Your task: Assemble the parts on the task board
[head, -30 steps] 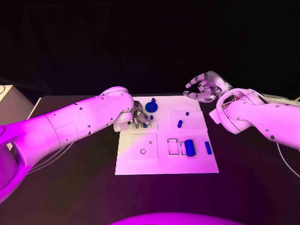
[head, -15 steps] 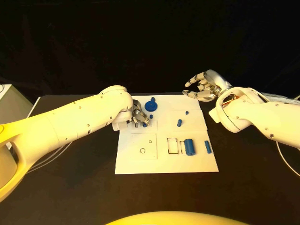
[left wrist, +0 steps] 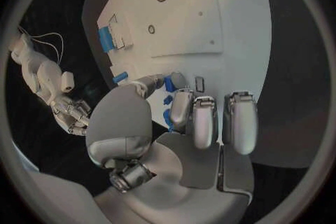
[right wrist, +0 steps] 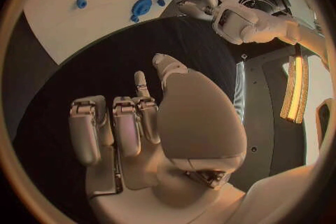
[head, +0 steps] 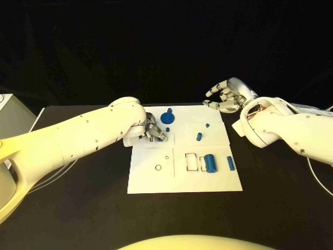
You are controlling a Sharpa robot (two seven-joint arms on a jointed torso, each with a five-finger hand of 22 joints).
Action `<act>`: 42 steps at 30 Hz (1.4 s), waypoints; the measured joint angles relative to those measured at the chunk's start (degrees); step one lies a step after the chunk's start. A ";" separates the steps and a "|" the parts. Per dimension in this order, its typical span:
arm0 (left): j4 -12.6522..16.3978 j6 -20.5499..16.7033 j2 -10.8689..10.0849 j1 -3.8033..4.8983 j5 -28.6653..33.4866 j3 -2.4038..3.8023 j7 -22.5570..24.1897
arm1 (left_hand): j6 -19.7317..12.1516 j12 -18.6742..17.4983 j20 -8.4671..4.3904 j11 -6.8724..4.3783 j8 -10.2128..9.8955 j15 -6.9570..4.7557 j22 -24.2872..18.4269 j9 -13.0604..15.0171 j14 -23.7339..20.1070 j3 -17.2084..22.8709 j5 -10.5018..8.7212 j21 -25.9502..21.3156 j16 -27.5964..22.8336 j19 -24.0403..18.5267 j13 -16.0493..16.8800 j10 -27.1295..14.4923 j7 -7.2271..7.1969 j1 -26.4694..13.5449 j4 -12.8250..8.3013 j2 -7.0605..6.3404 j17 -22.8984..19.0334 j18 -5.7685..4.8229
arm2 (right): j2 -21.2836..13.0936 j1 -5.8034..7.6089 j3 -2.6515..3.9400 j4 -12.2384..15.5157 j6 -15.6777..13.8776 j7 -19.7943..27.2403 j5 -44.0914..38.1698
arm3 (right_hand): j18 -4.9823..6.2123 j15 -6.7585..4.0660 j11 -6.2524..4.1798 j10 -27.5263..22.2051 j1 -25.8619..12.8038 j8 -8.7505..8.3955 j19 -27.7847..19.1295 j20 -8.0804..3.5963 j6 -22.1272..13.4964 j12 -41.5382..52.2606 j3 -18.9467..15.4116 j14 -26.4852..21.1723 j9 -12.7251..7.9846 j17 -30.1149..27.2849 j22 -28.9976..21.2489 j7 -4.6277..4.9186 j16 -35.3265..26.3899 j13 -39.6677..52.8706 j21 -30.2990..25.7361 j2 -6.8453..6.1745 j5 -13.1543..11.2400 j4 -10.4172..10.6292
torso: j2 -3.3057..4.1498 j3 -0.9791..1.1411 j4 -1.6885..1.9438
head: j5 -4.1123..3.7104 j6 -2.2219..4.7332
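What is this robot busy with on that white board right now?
It is assembling small blue parts on the white task board. The left hand is down at the board's far left area, its fingers around a small blue part. The right hand hovers off the board's far right corner, holding nothing. A blue cylinder and a thin blue bar lie untouched nearer the robot.

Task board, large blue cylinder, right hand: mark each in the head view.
task board (head: 183, 179): head view, bare white near part.
large blue cylinder (head: 209, 163): head view, middle of its body.
right hand (head: 227, 96): head view, middle of the hand.
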 measured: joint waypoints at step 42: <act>2.65 -4.34 -4.88 0.10 2.34 6.47 0.13 | -3.53 -3.64 0.34 1.66 -5.09 0.51 -0.12 0.78 -0.02 -19.29 -15.61 -2.03 0.00 -1.99 -4.28 -3.38 2.09 8.70 4.94 4.64 0.00 0.00 | -0.48 -0.23 0.00 -0.22 -0.02 0.11 0.00 | 0.00 0.00 0.00 0.00 -0.25 0.00 0.00 0.00 -0.19 0.00 0.15 0.00 0.17 0.00 -0.03 0.20 0.00 0.03 0.00 -0.26 0.00 0.15 | -0.07 0.15 0.04 | -0.04 0.92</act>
